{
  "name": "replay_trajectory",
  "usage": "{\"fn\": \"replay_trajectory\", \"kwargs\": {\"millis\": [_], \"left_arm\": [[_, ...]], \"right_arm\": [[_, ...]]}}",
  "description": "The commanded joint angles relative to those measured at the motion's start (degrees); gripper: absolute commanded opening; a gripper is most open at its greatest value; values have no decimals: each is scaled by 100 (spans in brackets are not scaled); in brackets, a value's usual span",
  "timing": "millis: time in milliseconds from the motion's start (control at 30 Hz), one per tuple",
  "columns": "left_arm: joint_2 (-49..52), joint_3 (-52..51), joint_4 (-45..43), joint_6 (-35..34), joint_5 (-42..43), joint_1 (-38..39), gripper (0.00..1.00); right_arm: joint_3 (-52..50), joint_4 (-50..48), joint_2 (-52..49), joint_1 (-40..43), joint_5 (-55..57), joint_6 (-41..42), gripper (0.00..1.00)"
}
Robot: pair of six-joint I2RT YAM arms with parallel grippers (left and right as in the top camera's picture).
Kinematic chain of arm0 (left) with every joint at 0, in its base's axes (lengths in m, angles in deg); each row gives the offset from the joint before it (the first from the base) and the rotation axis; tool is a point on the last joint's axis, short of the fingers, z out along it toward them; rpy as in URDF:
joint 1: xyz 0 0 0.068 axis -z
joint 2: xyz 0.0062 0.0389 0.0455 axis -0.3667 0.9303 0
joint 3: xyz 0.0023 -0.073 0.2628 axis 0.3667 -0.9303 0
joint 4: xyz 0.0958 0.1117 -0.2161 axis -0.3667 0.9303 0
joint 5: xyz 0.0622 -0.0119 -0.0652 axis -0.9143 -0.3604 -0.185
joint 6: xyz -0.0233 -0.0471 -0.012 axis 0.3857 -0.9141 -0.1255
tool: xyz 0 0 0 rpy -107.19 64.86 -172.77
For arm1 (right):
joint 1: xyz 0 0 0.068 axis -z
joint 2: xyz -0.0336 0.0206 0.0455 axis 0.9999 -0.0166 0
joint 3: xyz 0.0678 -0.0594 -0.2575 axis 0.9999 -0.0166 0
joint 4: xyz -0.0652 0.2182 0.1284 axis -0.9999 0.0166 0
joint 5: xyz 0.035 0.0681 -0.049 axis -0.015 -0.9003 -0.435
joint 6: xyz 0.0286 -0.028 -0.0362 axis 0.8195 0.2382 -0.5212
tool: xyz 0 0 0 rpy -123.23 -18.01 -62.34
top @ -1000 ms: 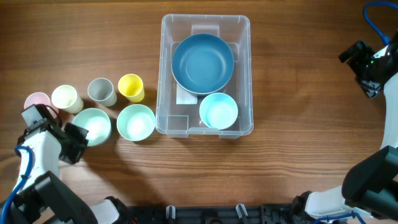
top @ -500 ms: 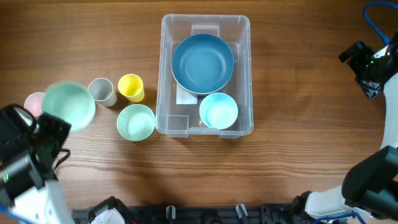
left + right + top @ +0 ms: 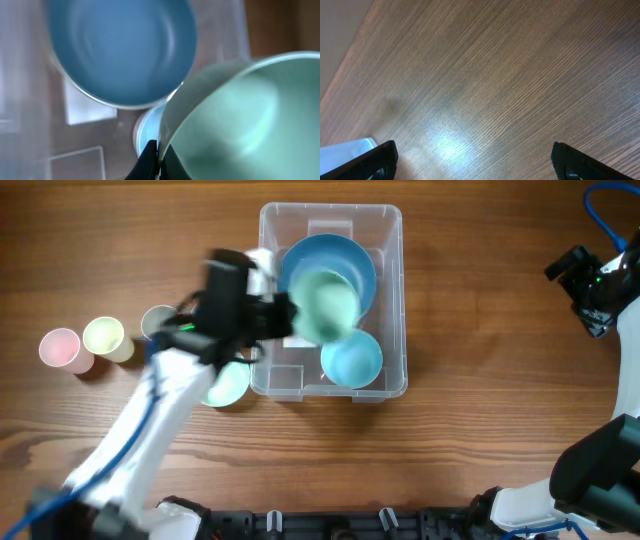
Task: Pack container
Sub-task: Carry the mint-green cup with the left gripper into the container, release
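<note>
Wood-grain table [image 3: 480,300], with the clear container [image 3: 395,240] in the upper middle of the overhead frame, long side running top to bottom. Left gripper [image 3: 159,159] is pinching the rim of a mint bowl [image 3: 325,305], which hangs right over the container's middle, above the big blue bowl [image 3: 330,255]. Right gripper [image 3: 472,162] is way off at the right edge, fingers wide apart and holding nothing. So it's the left arm's job, pretty much straight down I reckon.
</note>
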Motion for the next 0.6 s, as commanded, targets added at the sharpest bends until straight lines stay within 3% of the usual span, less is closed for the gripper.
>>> {"fn": "replay_trajectory", "kwargs": {"millis": [0, 200, 233, 267, 333, 567], "left_arm": [[817, 92, -68, 168, -321, 640, 4], [1266, 94, 48, 96, -341, 914, 4], [1235, 107, 85, 98, -345, 911, 8], [1198, 133, 146, 101, -376, 907, 24], [1108, 243, 385, 103, -492, 887, 39], [286, 1471, 2103, 98, -1475, 22, 51]], "right_arm": [[-4, -13, -46, -11, -9, 28, 100], [-4, -13, -44, -11, -9, 31, 100], [-4, -13, -46, -11, -9, 28, 100], [-4, -13, -44, -11, -9, 26, 100], [-4, -13, -44, -11, -9, 31, 100], [-4, -13, -46, -11, -9, 28, 100]]}}
